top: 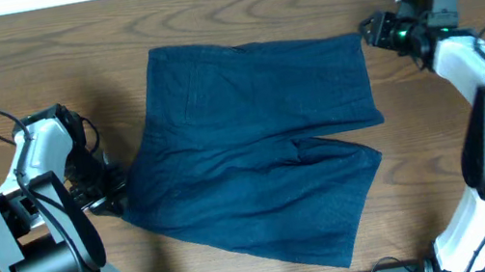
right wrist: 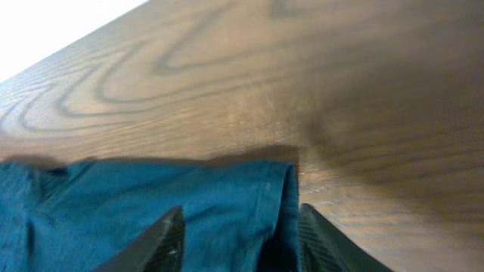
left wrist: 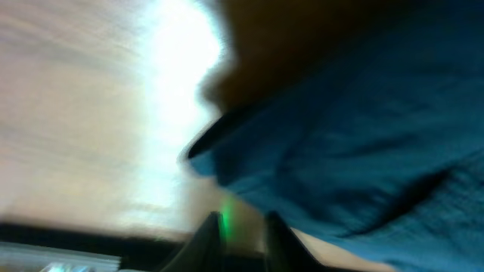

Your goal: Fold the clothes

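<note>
The clothes [top: 254,144] lie flat at the worktop's middle — right gripper [right wrist: 240,219], jaws apart, hovers near their far-right corner, seemingly to pinch it; left gripper [top: 107,191] sits at their left side, jaw state unclear.

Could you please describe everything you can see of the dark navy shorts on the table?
The shorts are dark navy soft fabric, lightly creased, spread flat on the wooden table. Two legs point toward the robot's right, split by a notch; the waist edge lies at the left end effector, whose grip is too blurred to judge. The right end effector hovers near the far leg's corner hem, fingers open.
</note>
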Available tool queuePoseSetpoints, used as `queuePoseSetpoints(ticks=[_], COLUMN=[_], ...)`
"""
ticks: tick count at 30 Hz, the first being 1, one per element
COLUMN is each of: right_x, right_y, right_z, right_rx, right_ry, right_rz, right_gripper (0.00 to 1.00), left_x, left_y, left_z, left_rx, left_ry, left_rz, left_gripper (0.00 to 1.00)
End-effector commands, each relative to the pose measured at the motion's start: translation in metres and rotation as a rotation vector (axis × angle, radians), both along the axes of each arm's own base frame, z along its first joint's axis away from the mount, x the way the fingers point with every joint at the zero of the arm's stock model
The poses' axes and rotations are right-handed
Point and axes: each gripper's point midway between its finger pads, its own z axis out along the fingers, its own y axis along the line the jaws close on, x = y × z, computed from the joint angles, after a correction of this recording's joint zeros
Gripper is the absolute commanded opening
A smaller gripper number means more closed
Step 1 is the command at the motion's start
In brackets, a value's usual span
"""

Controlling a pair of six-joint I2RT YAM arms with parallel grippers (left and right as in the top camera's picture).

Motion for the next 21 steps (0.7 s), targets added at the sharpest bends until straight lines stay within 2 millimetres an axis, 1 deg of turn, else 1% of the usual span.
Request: queuePoseSetpoints(ticks=[1, 2, 3, 4, 5, 6, 9, 10, 13, 16, 18, 21], right_x=[0.011, 0.013, 0.015, 0.016, 0.017, 0.019, 0.018, 0.017, 0.018, 0.014, 0.009, 0.001], right_y=[0.000, 0.002, 0.004, 0.008, 0.011, 0.016, 0.023, 0.024, 0.026, 0.030, 0.031, 0.031], right_z=[-0.024, -0.031, -0.036, -0.040, -0.043, -0.045, -0.047, -0.048, -0.049, -0.053, -0.057, -0.063], right_rx=[0.071, 0.083, 0.097, 0.114, 0.130, 0.148, 0.175, 0.174, 0.159, 0.155, 0.148, 0.151], right_ry=[0.060, 0.071, 0.079, 0.086, 0.088, 0.086, 0.089, 0.092, 0.094, 0.117, 0.145, 0.191], right_rz=[-0.064, -0.058, -0.047, -0.032, -0.018, 0.000, 0.022, 0.025, 0.021, 0.024, 0.017, 0.012], right_gripper=[0.52, 0.53, 0.54, 0.54, 0.54, 0.53, 0.36, 0.32, 0.30, 0.31, 0.35, 0.35], left_x=[0.013, 0.015, 0.017, 0.018, 0.018, 0.020, 0.023, 0.025, 0.030, 0.035, 0.041, 0.054], left_y=[-0.030, -0.032, -0.034, -0.035, -0.035, -0.034, -0.033, -0.033, -0.031, -0.031, -0.035, -0.047], left_z=[0.008, 0.009, 0.012, 0.014, 0.015, 0.017, 0.020, 0.020, 0.019, 0.018, 0.019, 0.022], left_rx=[-0.201, -0.217, -0.229, -0.235, -0.236, -0.234, -0.226, -0.223, -0.216, -0.217, -0.242, -0.310], left_ry=[-0.091, -0.100, -0.106, -0.109, -0.111, -0.118, -0.146, -0.157, -0.181, -0.200, -0.229, -0.294], left_rz=[-0.033, -0.036, -0.039, -0.041, -0.041, -0.041, -0.047, -0.049, -0.051, -0.051, -0.043, -0.028], left_gripper=[0.54, 0.62, 0.65, 0.71, 0.72, 0.73, 0.73, 0.73, 0.73, 0.73, 0.73, 0.72])
